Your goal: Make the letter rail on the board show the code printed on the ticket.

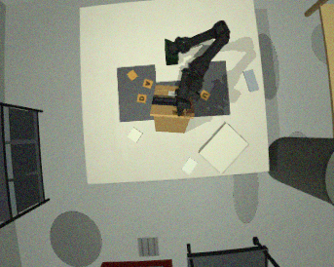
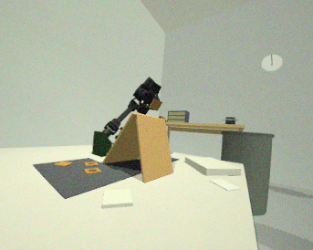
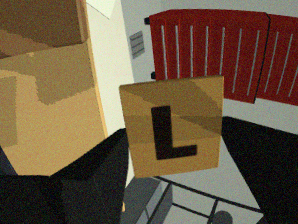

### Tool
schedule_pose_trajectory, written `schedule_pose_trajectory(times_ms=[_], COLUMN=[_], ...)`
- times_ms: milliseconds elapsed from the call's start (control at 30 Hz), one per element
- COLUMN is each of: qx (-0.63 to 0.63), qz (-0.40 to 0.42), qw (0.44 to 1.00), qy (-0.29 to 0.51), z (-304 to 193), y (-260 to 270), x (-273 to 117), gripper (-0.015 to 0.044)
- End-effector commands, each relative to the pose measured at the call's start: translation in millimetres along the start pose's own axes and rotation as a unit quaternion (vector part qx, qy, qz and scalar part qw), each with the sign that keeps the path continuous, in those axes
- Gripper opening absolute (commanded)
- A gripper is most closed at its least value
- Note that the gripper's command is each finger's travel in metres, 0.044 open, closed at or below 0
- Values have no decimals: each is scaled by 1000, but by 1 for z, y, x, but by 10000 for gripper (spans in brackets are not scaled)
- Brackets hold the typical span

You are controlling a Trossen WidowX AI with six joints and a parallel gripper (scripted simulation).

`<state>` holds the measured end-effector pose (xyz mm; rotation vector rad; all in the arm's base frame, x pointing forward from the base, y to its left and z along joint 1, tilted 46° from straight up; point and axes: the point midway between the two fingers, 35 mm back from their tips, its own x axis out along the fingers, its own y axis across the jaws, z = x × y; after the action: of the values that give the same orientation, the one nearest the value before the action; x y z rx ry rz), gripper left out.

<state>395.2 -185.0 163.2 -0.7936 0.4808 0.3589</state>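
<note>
My gripper [image 1: 181, 109] [image 3: 174, 129] is shut on a square orange tile [image 2: 155, 104] marked L, upright in the wrist view. It holds the tile above the top of the wooden tent-shaped board [image 1: 170, 125] [image 2: 155, 148]. The dark letter rail [image 1: 164, 100] shows on the board's sloping face, partly hidden by the arm. A small white patch [image 1: 172, 93], perhaps the ticket, is unreadable. Left of the board lie a tile marked A [image 1: 148, 84], a tile that looks like D or O [image 1: 141, 98] and an unreadable tile [image 1: 131, 75]. Right of it lies a U tile [image 1: 204, 95].
Dark mats [image 1: 128, 109] [image 2: 67, 184] lie on the pale counter [image 1: 106, 156]. A large white slab [image 1: 224, 147] [image 2: 213, 165], two small pale pieces [image 1: 134, 134] [image 1: 189, 166] and a blue-grey block [image 1: 250, 81] also lie there. A grey bin [image 1: 301, 168] [image 2: 250, 169] stands beyond the counter's right edge.
</note>
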Motion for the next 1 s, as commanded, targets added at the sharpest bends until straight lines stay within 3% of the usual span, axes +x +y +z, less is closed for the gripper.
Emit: schedule_pose_trajectory(times_ms=[0,500,967], qx=[66,298,509], qz=[23,68,92], qw=[998,952,855], qy=[6,25,28], z=[-29,-121,-191], y=[15,59,113], x=[6,13,7], gripper=[0,0,0])
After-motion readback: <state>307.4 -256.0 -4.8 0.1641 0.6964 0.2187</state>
